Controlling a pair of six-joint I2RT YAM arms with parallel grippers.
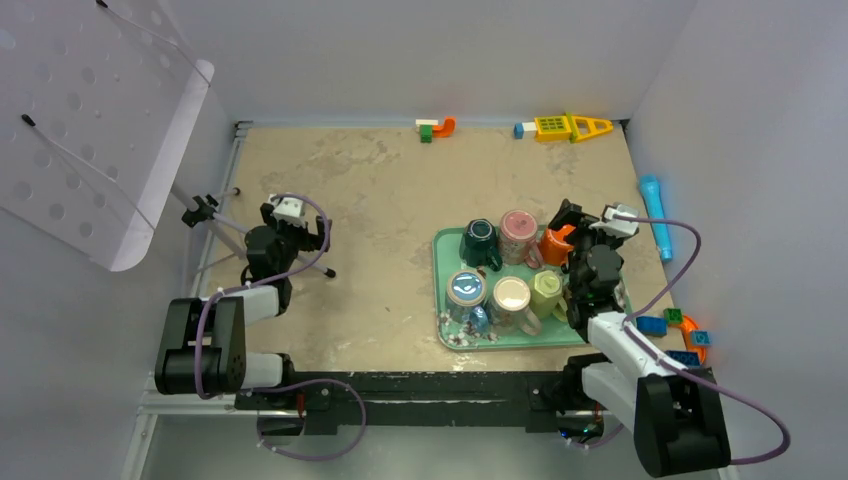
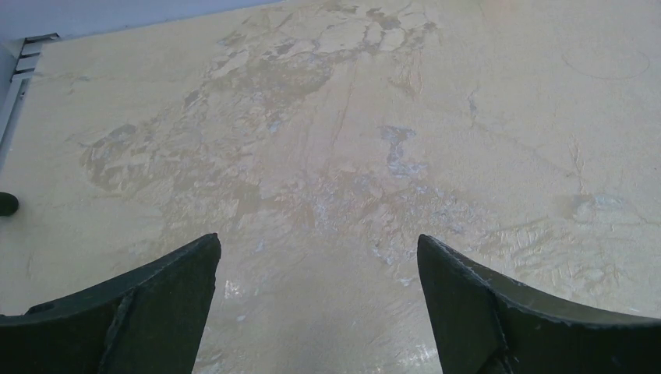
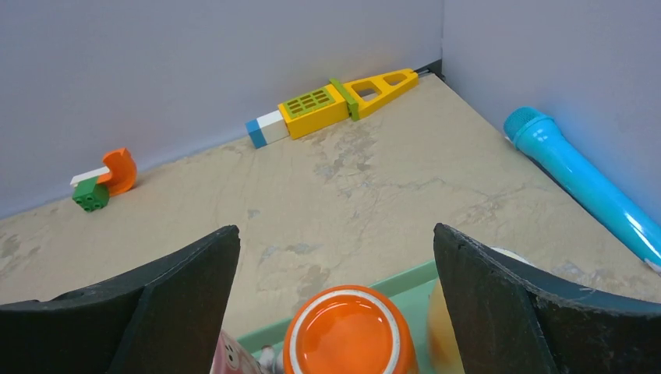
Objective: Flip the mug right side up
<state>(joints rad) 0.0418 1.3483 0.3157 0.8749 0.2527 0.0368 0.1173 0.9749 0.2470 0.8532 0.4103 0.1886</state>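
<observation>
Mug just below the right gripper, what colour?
The mug is orange, with a pale ring on its upward face. It shows best in the right wrist view.

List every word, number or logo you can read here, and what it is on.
None can be read in any view.
Pink mug: any marking is too small to make out.
Orange mug: its upward face is plain, no mark.
Yellow toy: a grid of slots, no letters.

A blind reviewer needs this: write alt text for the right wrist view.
The right claw hangs open over an orange mug, apparently base up, at the far rim of a green tray. Beyond on the tan table lie a yellow block toy and a small orange-and-green block piece by the back wall, and a blue toy microphone at right.
</observation>
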